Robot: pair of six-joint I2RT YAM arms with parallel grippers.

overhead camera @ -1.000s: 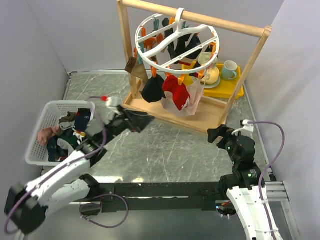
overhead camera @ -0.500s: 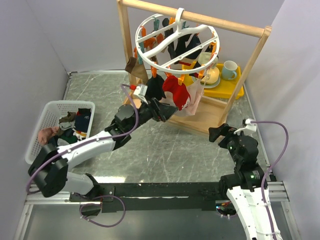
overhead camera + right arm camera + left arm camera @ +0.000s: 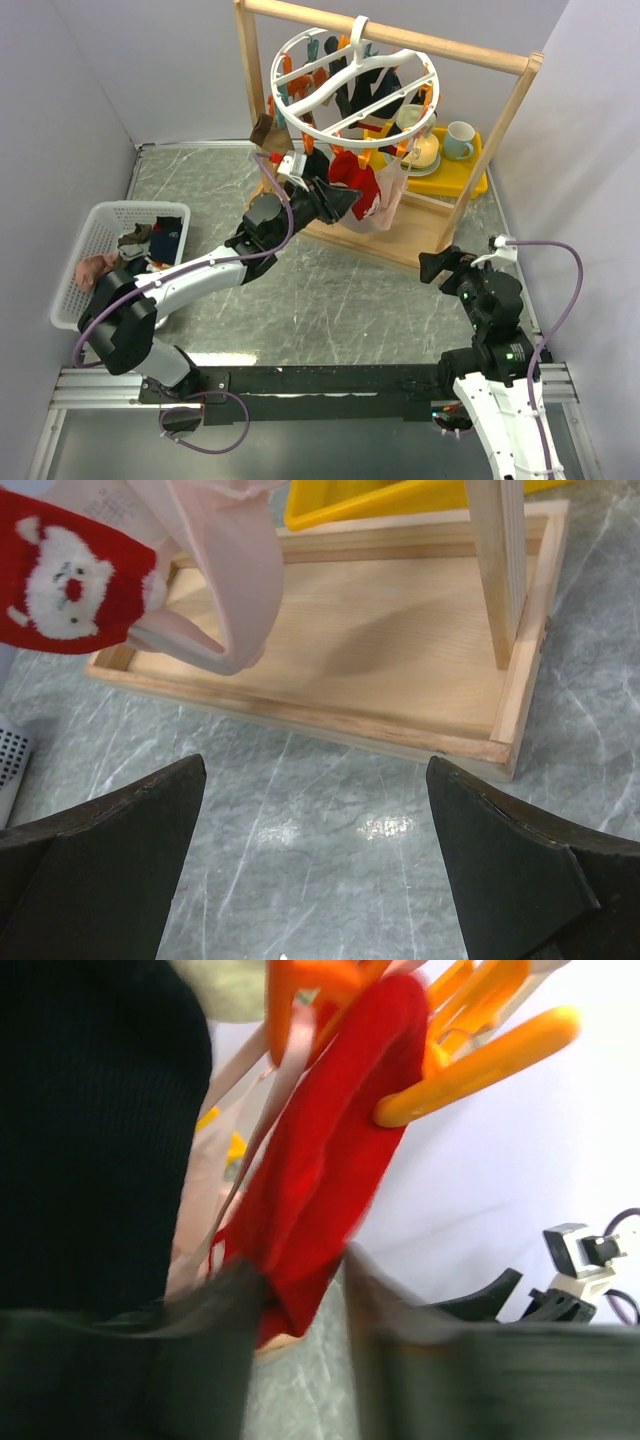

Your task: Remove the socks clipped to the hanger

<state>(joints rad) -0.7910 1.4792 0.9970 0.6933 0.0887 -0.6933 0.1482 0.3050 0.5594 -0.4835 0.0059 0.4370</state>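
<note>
The white ring hanger (image 3: 340, 127) hangs from the wooden rail with socks clipped under it. My left gripper (image 3: 352, 197) reaches up to the red sock (image 3: 364, 188). In the left wrist view the red sock (image 3: 330, 1160) hangs from an orange clip (image 3: 470, 1065). Its lower end dips between the blurred jaws of that gripper (image 3: 300, 1300), against the left finger (image 3: 215, 1320), with a gap to the right one. A black sock (image 3: 90, 1130) hangs to its left. My right gripper (image 3: 432, 265) stands open well above the table (image 3: 315, 780), short of the pale pink sock (image 3: 225, 570).
A white basket (image 3: 95, 225) at the left holds several socks. The light wooden frame (image 3: 390, 38) has a boxed base (image 3: 350, 630) on the marble. A yellow tray (image 3: 455, 178) with a mug (image 3: 460, 140) sits behind it.
My left arm moved closer to the hanger, and its jaws have narrowed around the red sock's lower end. The right arm barely moved.
</note>
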